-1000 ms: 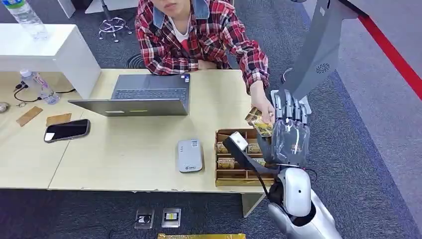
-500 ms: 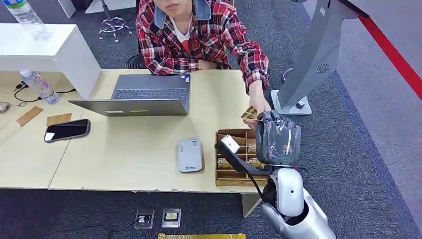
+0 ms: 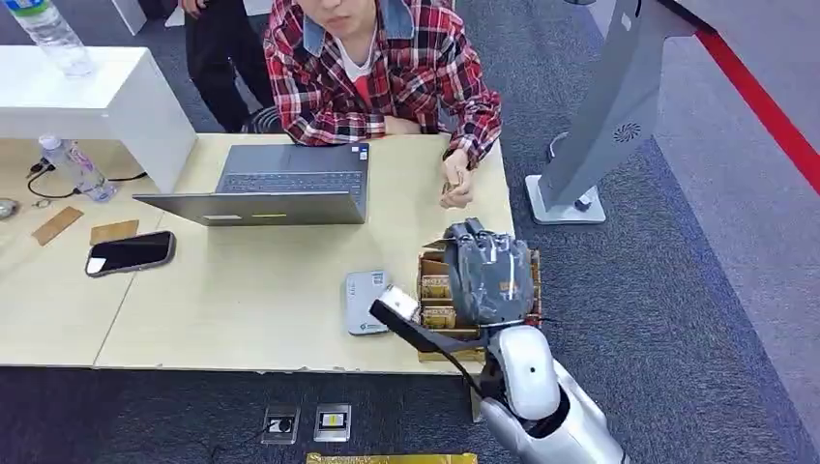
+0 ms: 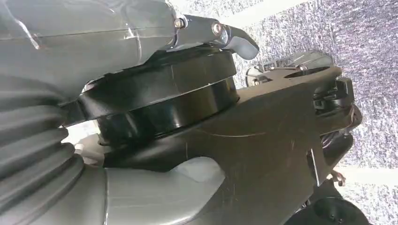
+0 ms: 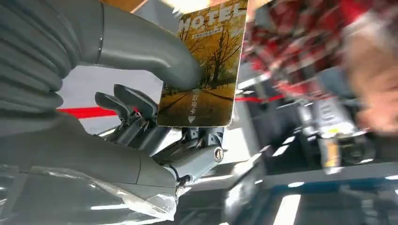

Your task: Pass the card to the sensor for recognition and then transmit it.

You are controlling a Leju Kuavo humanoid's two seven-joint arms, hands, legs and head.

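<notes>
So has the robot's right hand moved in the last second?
Yes. The right hand has swung left and back toward the robot, from beside the grey stand to over the card box.

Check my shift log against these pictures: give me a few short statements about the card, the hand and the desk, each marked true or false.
1. The right hand holds a HOTEL card. True.
2. The laptop on the table is closed. False: its lid is open.
3. A grey card reader lies beside the card box. True.
4. The black phone lies on the laptop. False: it lies on the table, apart from it.
5. The person sits behind the table. True.
</notes>
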